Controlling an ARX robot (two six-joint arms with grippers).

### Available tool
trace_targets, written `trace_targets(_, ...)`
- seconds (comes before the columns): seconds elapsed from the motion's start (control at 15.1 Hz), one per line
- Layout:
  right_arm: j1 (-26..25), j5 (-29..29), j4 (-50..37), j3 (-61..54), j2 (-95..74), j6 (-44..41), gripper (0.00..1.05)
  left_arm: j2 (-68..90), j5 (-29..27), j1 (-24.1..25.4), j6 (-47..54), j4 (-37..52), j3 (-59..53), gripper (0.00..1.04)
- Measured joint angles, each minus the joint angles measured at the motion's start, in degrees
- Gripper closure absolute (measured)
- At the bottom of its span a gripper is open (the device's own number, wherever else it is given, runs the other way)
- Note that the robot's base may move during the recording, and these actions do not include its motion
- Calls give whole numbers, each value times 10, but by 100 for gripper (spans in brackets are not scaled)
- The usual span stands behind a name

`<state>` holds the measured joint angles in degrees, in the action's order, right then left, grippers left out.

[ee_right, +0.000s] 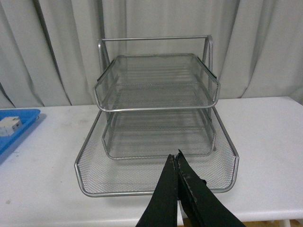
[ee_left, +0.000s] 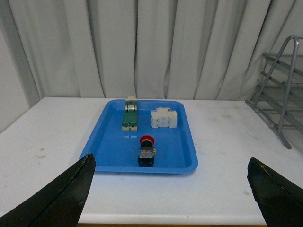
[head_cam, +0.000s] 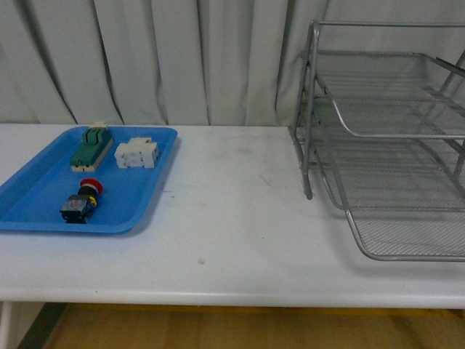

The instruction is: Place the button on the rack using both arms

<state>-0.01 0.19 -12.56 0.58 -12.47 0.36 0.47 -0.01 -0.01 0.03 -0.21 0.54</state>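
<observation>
Button (head_cam: 81, 199) waits in the blue tray (head_cam: 36, 200), rack (head_cam: 385, 135) well apart. Left claw (ee_left: 170, 161) hangs spread, right claw (ee_right: 174, 157) pressed together; pickup likely comes first.

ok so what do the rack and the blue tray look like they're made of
The rack looks like metal: silver wire mesh on rod frames, with a dull shine. The tray looks like plastic: even blue, smooth moulded rim with rounded corners, slightly glossy. Neither can be confirmed by look alone.
</observation>
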Motion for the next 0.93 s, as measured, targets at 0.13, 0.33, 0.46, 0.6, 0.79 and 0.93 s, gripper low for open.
trace_targets(0.13, 0, 0, 20, 0, 21, 0, 103, 0, 0, 0, 0, 0, 0, 7)
trace_targets(0.33, 0, -2, 122, 1, 124, 0, 103, 0, 0, 0, 0, 0, 0, 7)
trace_targets(0.46, 0, -2, 129, 1, 122, 0, 103, 0, 0, 0, 0, 0, 0, 7)
trace_targets(0.6, 0, -2, 128, 1, 123, 0, 103, 0, 0, 0, 0, 0, 0, 7)
trace_targets(0.79, 0, -2, 128, 1, 123, 0, 103, 0, 0, 0, 0, 0, 0, 7)
trace_targets(0.93, 0, -2, 128, 1, 123, -2, 87, 14, -38, -13, 9, -58, 17, 7)
